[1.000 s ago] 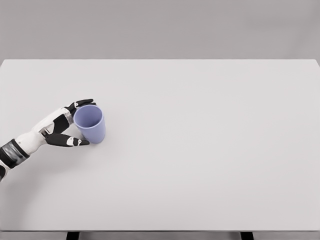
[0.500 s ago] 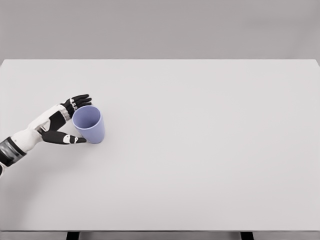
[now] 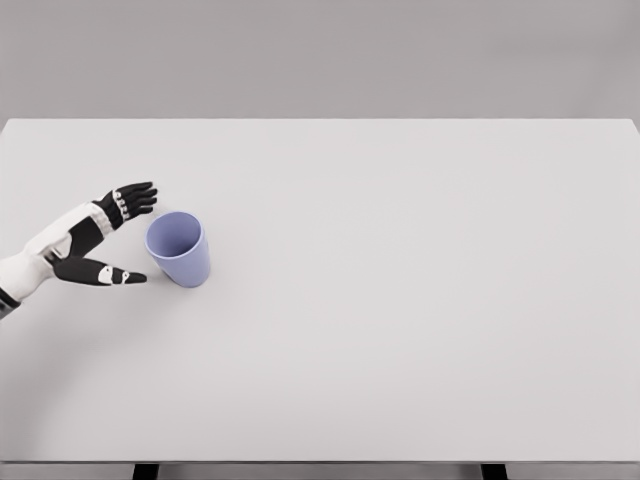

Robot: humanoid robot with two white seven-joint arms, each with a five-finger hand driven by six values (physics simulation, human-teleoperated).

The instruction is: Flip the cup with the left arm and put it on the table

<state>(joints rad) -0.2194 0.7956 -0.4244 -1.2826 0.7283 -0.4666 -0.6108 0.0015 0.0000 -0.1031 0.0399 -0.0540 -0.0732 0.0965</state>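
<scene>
White table (image 3: 400, 330) under a plain grey backdrop, filling nearly the whole head view, 2 dark legs just visible at its near edge. Seen at about 9 o'clock from the table's middle: a lavender-blue cup (image 3: 179, 248), standing upright on its base, open mouth up and tilted toward the camera, hollow interior in view. Resting alone on the bare tabletop, nothing else near it.

Reaching in from the left edge, at roughly 9 o'clock of the cup: the left hand (image 3: 92, 240), white with black finger segments, on a white forearm. Fingers (image 3: 135, 196) stretched out and spread toward 2 o'clock, ending just beyond the cup's far-left rim at about 10 o'clock of it, apart from it. Thumb (image 3: 105, 272) extended separately toward 3 o'clock, its tip just beside the cup's lower left wall with a thin strip of tabletop showing between. Wide gap between thumb and fingers, facing the cup; nothing held in it. Not clear whether palm and thumb touch the tabletop or sit just above it.

Faint soft shadow under the cup on its right side at about 4 o'clock. No sign of the right arm anywhere in view.
</scene>
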